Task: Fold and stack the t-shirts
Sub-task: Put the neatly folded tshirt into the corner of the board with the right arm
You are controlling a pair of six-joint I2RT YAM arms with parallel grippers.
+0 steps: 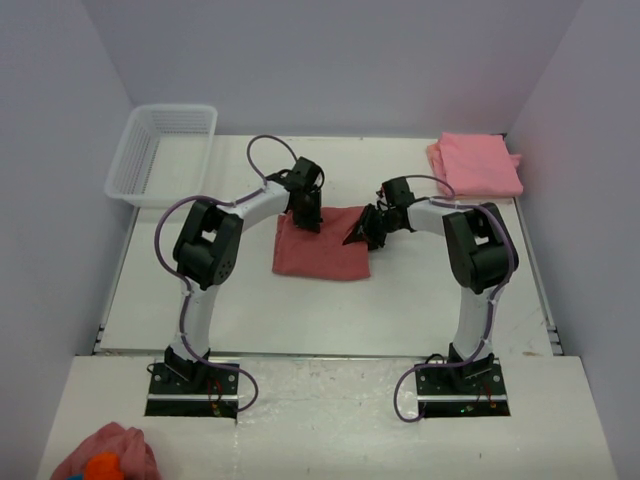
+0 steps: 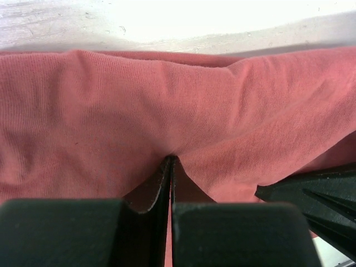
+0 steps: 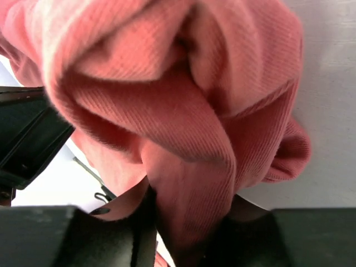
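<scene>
Rose-red t-shirt point(image 1: 320, 252), soft and limp, is held at the middle of the desk point(image 1: 420, 310).
The left end effector point(image 2: 170, 162) is clamped on a thin fold, the right end effector point(image 3: 183, 222) on a thick bunch; the light cotton is judged best taken at corners.

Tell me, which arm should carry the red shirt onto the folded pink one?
Probably the right. The right gripper and left gripper both pinch the red t-shirt, but the folded pink t-shirt lies at the far right, on the right gripper's side.
</scene>
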